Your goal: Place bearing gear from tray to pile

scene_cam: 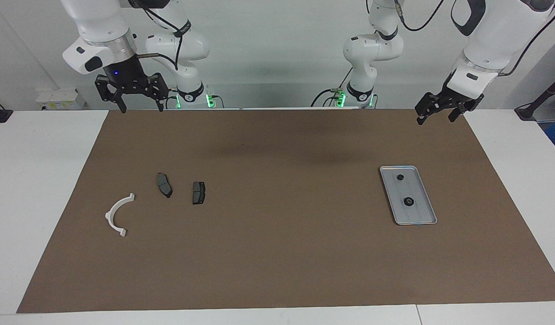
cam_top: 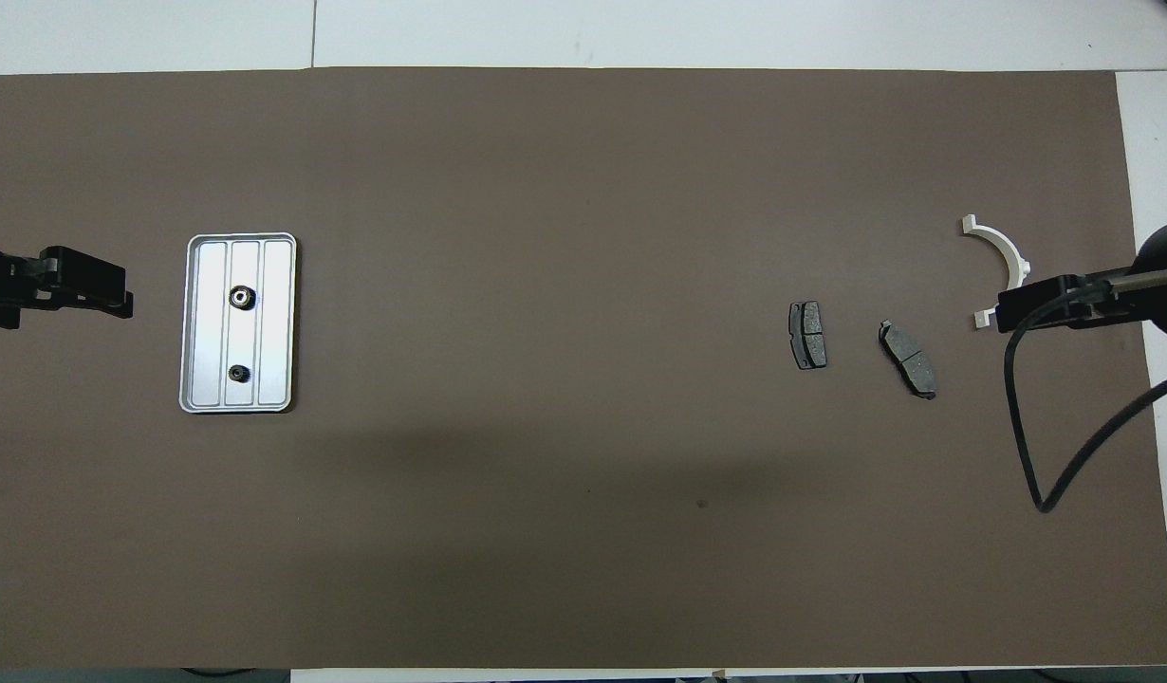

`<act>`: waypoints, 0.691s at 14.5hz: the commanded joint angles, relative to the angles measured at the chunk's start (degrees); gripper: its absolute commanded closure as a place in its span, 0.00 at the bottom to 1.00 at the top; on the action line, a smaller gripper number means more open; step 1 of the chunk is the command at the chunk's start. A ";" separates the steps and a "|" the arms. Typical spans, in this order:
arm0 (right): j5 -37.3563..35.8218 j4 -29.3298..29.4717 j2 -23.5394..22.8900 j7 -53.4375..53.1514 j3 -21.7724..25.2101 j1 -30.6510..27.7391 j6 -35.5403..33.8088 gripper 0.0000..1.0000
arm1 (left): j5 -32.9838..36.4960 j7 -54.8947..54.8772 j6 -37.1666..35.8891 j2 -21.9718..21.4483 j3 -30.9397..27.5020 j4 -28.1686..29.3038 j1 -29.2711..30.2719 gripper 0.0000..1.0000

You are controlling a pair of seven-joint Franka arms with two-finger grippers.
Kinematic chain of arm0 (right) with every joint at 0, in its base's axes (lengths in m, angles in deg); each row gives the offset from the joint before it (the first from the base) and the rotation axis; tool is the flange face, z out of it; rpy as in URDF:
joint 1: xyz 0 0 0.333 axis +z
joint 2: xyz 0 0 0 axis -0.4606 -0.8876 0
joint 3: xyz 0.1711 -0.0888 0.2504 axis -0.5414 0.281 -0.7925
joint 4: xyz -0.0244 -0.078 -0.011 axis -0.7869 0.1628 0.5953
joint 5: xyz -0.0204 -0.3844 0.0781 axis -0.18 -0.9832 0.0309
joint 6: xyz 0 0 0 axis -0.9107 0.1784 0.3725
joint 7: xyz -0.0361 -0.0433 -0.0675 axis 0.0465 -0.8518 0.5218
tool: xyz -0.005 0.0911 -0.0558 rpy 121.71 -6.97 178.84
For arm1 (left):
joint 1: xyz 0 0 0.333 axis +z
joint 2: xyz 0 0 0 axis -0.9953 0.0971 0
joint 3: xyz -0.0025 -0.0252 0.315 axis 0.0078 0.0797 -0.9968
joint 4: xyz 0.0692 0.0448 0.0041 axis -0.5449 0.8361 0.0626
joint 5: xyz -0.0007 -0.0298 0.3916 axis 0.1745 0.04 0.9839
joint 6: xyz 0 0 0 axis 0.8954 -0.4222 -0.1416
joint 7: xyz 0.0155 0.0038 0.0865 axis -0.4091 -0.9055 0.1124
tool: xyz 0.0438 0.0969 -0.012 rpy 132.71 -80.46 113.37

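The silver tray (scene_cam: 423, 215) (cam_top: 278, 285) lies on the brown mat toward the left arm's end. Two small dark bearing gears rest in it: one (scene_cam: 400, 177) (cam_top: 239, 374) nearer the robots, the other (scene_cam: 408, 201) (cam_top: 242, 297) farther out. The pile lies toward the right arm's end: a white half-ring bracket (scene_cam: 119, 214) (cam_top: 999, 261) and two dark brake pads (scene_cam: 164, 184) (scene_cam: 198, 192) (cam_top: 908, 359) (cam_top: 808, 334). My left gripper (scene_cam: 435, 118) (cam_top: 119, 299) hangs open and empty, raised over the mat's edge beside the tray. My right gripper (scene_cam: 142, 109) (cam_top: 1006, 313) hangs open and empty, raised over the mat's edge by the pile.
A brown mat (scene_cam: 277, 253) covers most of the white table (scene_cam: 38, 180). A black cable (cam_top: 1048, 455) loops down from the right arm over the mat. A wide bare stretch of mat separates the tray from the pile.
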 commanded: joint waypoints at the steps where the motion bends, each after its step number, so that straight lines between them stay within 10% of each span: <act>1: 0.92 -0.13 0.42 1.26 0.18 -0.11 0.49 0.00 | -0.55 -0.28 0.13 -0.18 -0.37 -0.39 -0.08 0.00; 10: 0.92 -0.13 0.42 1.26 0.18 -0.11 0.41 0.00 | -0.55 -0.28 5.39 -1.93 0.08 3.63 0.44 0.00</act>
